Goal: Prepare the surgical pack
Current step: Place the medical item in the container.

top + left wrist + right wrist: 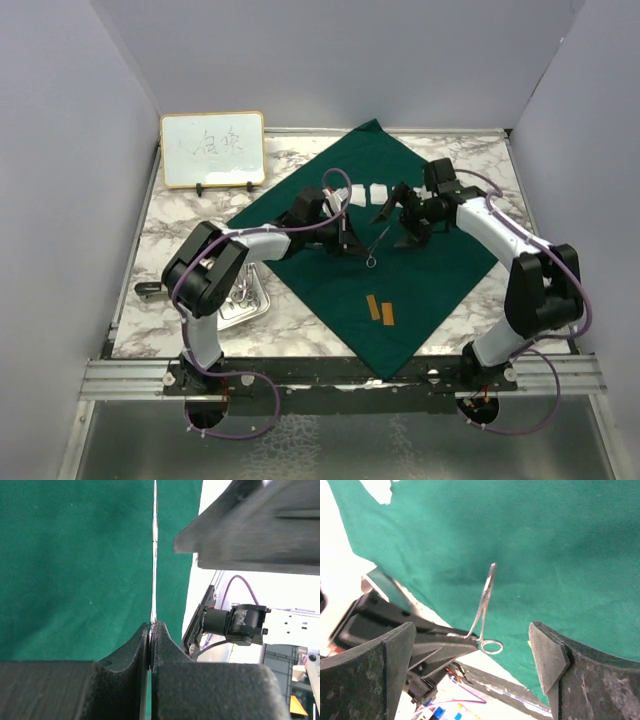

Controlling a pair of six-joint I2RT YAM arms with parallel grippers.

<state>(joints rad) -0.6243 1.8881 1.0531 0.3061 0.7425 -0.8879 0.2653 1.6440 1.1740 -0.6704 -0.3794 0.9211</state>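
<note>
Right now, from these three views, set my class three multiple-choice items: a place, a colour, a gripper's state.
1. The steel tray lies: A on the drape; B on the marble tabletop beside the left arm; C held aloft.
2. The drape is: A blue; B white; C green.
3. The left gripper is: A shut on the silver instrument; B open; C out of view.
Answers: 1 B, it sits off the drape. 2 C, in every view. 3 A, its fingers pinch the instrument.
</note>
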